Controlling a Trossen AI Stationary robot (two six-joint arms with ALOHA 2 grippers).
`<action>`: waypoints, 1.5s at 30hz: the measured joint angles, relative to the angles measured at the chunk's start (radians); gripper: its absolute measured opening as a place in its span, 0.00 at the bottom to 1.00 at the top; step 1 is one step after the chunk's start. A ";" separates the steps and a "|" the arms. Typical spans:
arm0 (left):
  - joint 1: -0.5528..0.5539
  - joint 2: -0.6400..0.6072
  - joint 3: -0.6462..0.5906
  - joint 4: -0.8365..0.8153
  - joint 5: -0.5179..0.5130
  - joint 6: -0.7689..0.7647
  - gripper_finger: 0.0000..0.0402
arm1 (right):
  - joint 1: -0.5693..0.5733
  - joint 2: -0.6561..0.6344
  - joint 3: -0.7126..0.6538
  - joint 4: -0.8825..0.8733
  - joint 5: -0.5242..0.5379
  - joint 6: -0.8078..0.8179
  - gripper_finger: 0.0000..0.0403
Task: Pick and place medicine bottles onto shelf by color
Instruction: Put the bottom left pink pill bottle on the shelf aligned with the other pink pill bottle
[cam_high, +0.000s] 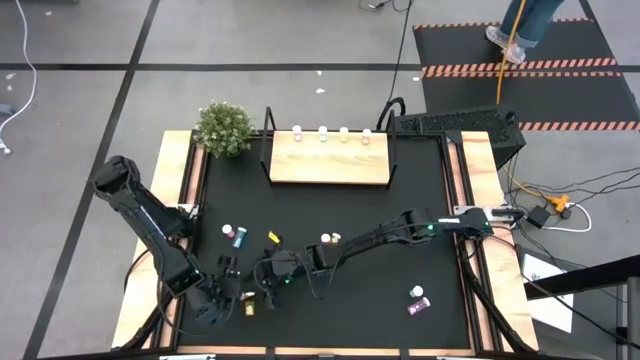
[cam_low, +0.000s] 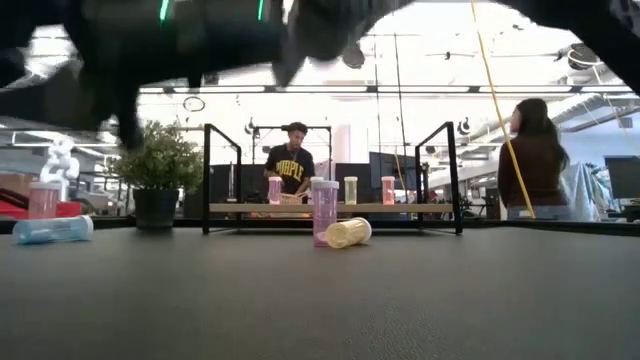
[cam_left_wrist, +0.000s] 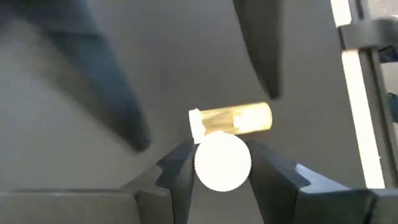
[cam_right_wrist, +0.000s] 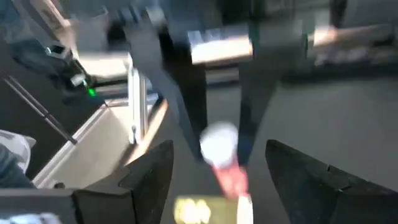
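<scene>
My left gripper (cam_high: 238, 294) hangs over the table's near left and is shut on a pink bottle with a white cap (cam_left_wrist: 222, 162). The bottle also shows in the right wrist view (cam_right_wrist: 231, 179). A yellow bottle (cam_left_wrist: 236, 119) lies on its side on the mat just below it. My right gripper (cam_high: 264, 278) reaches in from the right, open and empty. Its fingers (cam_right_wrist: 152, 177) stand on either side of the held bottle without touching it. The shelf (cam_high: 328, 160) at the far middle carries several upright bottles (cam_high: 322, 133). My left gripper pinches the pink bottle's cap end (cam_left_wrist: 202, 163) between its two fingers (cam_left_wrist: 180, 171). The fingers come from above and point down. The cap faces the wrist and the pink body (cam_right_wrist: 233, 182) hangs below the fingers, slightly tilted, above the lying yellow bottle.
An upright pink bottle (cam_high: 228, 231) stands beside a lying teal one (cam_high: 240, 239). Another upright pink bottle (cam_low: 324, 210) stands by a lying cream one (cam_low: 348, 232) at mid-table. A purple bottle (cam_high: 417, 300) lies near right. A potted plant (cam_high: 224, 128) stands far left.
</scene>
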 joint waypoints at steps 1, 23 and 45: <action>0.015 -0.014 0.013 -0.026 0.002 0.025 0.37 | -0.002 -0.032 0.001 -0.058 0.016 -0.017 0.62; 0.415 -0.181 0.301 -0.149 0.002 0.371 0.30 | -0.018 -0.339 0.000 -0.674 0.170 0.083 0.62; 0.454 -0.188 0.370 -0.169 0.003 0.411 0.32 | 0.002 -0.422 0.000 -0.718 0.346 0.090 0.22</action>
